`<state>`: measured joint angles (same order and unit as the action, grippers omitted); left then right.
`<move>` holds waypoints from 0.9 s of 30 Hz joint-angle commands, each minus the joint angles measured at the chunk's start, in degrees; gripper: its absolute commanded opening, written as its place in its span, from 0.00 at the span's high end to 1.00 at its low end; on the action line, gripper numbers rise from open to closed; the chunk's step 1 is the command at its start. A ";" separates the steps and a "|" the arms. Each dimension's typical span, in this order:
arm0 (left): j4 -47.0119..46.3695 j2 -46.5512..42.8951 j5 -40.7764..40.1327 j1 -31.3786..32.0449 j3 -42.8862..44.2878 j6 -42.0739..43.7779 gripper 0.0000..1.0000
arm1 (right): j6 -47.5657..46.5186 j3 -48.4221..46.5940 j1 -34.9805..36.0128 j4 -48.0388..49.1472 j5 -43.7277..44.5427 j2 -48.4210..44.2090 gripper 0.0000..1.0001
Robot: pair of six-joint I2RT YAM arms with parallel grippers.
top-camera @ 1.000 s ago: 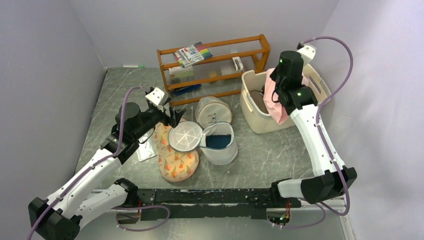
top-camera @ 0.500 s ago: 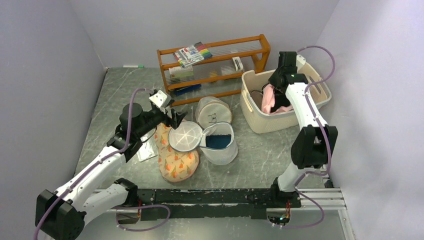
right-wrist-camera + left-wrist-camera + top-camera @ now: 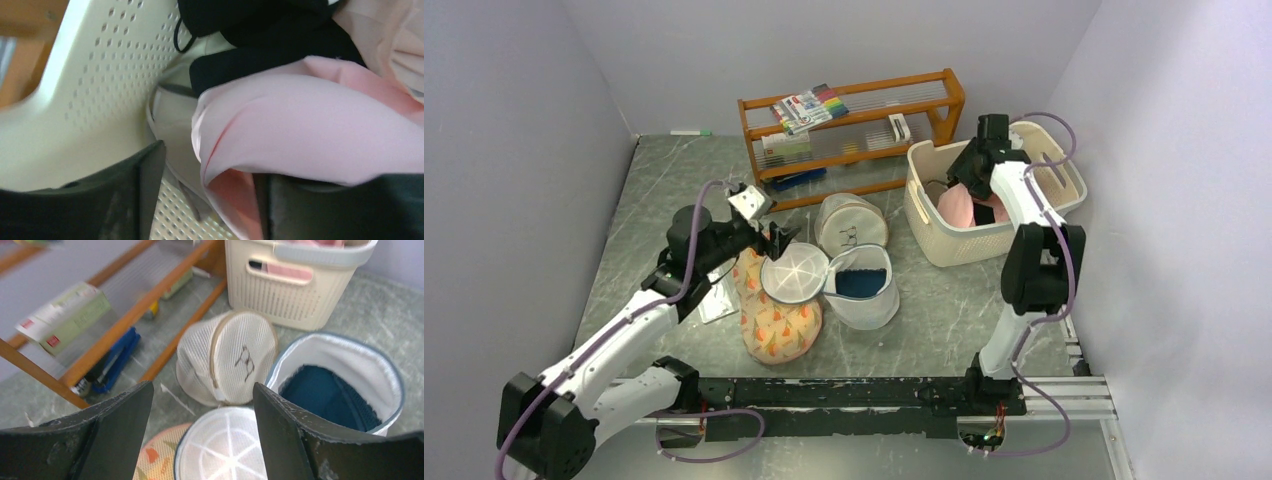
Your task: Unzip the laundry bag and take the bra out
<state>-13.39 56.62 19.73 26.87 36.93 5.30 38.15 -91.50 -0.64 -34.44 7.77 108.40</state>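
Observation:
The laundry bag [image 3: 861, 285] stands unzipped at mid-table, its blue inside [image 3: 345, 385] showing and its spoked round lid [image 3: 794, 272] flapped over to the left. My left gripper [image 3: 776, 240] hovers open just above and left of that lid [image 3: 225, 450], holding nothing. The pink bra [image 3: 954, 205] lies inside the cream basket [image 3: 924, 215]. My right gripper [image 3: 964, 178] is down in the basket, its jaws apart; the bra's pink cloth [image 3: 310, 125] lies loose between them and drapes over the right finger.
A similar round mesh bag with a dark print [image 3: 851, 222] sits behind the lid. The peach floral pouch [image 3: 774, 320] lies under the lid. A wooden rack [image 3: 854, 125] with pens and boxes stands at the back. A black garment [image 3: 270, 45] is in the basket.
My right arm has lowered the pink bra from above the basket's rim into the basket and its jaws have come apart. The left gripper has edged slightly right.

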 commanded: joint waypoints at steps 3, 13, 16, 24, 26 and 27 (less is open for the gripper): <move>-6.05 -4.96 1.71 0.61 -0.71 -2.15 0.15 | -3.88 6.29 -1.19 3.70 -1.43 -12.38 0.15; -0.12 -4.58 -2.41 3.33 1.64 0.95 0.18 | -12.01 10.45 -1.26 1.86 -13.28 -25.58 0.01; -0.13 -4.58 -4.05 3.49 1.24 1.34 0.18 | -15.25 14.91 0.83 5.90 -26.96 -30.17 0.00; 1.35 -2.12 -4.60 3.84 2.00 1.84 0.16 | -17.28 16.52 30.06 -1.08 -12.22 -33.78 0.08; 1.46 -1.77 -4.36 3.97 2.04 1.70 0.15 | -14.66 19.00 34.48 -0.12 -12.88 -33.78 0.14; 1.47 -1.54 -3.98 4.02 2.05 1.61 0.15 | -13.40 20.48 36.55 0.63 -12.99 -33.71 0.17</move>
<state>-12.27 54.57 16.05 30.30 37.71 6.22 21.91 -75.13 30.44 -32.58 -7.40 75.92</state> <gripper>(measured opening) 0.843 0.877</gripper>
